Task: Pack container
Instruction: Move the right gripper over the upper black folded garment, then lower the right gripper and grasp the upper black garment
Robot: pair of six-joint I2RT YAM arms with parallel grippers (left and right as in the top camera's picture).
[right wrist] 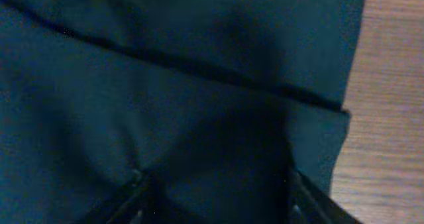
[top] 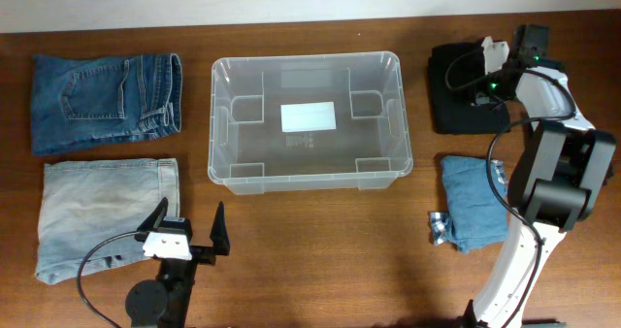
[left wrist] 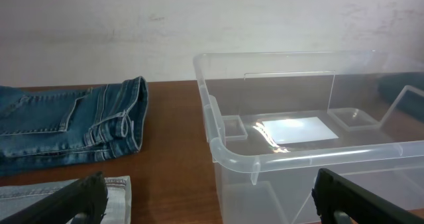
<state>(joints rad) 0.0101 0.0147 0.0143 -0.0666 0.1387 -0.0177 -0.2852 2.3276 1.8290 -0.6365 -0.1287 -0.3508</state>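
The container (top: 310,180) is a clear plastic bin with a white label on its base, standing empty at the table's middle. It also shows in the left wrist view (left wrist: 278,159). My left gripper (top: 190,217) is open and empty near the front edge, in front of the bin's left corner, beside the light jeans (top: 97,212); the left wrist view shows its fingers (left wrist: 212,207) spread wide. My right gripper (top: 482,76) is down on a folded black garment (top: 456,110) at the back right. In the right wrist view its fingers (right wrist: 212,197) are spread, with the dark cloth (right wrist: 165,85) between them.
Folded dark blue jeans (top: 102,100) lie at the back left and also show in the left wrist view (left wrist: 73,128). A folded blue garment (top: 475,207) lies at the right under the right arm, with a small crumpled item (top: 439,229) beside it.
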